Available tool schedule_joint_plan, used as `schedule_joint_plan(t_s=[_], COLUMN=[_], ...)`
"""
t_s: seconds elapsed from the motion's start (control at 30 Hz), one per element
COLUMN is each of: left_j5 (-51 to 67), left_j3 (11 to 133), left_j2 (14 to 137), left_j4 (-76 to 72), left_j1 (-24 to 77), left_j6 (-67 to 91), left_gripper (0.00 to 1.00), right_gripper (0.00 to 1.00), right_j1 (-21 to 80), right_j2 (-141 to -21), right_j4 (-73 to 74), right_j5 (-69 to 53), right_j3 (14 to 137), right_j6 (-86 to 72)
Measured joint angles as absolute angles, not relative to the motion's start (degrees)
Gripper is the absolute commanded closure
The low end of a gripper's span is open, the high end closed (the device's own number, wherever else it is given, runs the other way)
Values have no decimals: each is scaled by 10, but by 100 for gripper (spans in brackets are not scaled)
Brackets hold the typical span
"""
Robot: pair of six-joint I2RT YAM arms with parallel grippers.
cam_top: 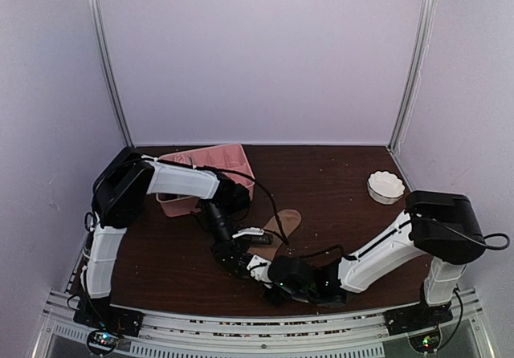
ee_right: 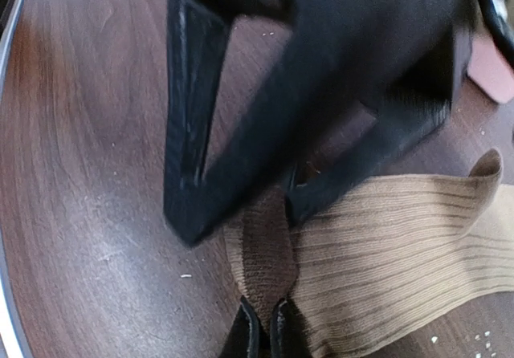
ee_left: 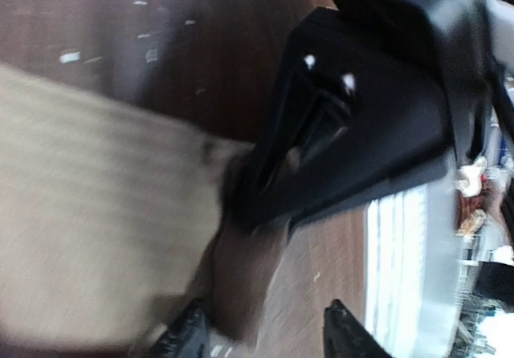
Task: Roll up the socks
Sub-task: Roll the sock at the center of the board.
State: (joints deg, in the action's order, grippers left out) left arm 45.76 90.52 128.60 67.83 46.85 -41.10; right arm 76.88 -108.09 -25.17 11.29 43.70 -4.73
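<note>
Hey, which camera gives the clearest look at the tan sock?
The right wrist view: the tan sock lies close and sharp, its ribs visible, one end pinched in the right gripper. The left wrist view shows it badly blurred. The top view shows only a small part beside the arms.

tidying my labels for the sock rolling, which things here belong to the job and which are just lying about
Job: tan ribbed fabric sock; right tool, shut on its brown end; left tool, open.
Lying about: pink plastic tray; white scalloped bowl.
</note>
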Motion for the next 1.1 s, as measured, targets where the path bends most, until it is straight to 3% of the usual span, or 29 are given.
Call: schedule_joint_plan(t_s=[0.03,0.07,0.13,0.4,0.7,1.1], left_j5=[446,436,416,378,310,241], left_j3=[887,872,838,739,657,633], left_j2=[1265,1247,1198,1040,1052,1054], left_j4=[659,641,599,468,389,323], left_j1=[463,460,455,459,518,538], left_j6=[-403,-398,-390,-383,-406,-424], left_gripper=[46,32,28,32,38,51], right_gripper=[100,100,100,100,100,100], right_j1=[767,767,765,742,682,660], right_j2=[-1082,-1084,-1086,-1091,-1175,-1244], right_j4=[-261,-268,-288,-351,-541,-741], right_j5=[106,102,90,15,-157,-228], right_j3=[432,429,422,397,373,360], right_j6=[-62,-71,-94,-189,-314,-396])
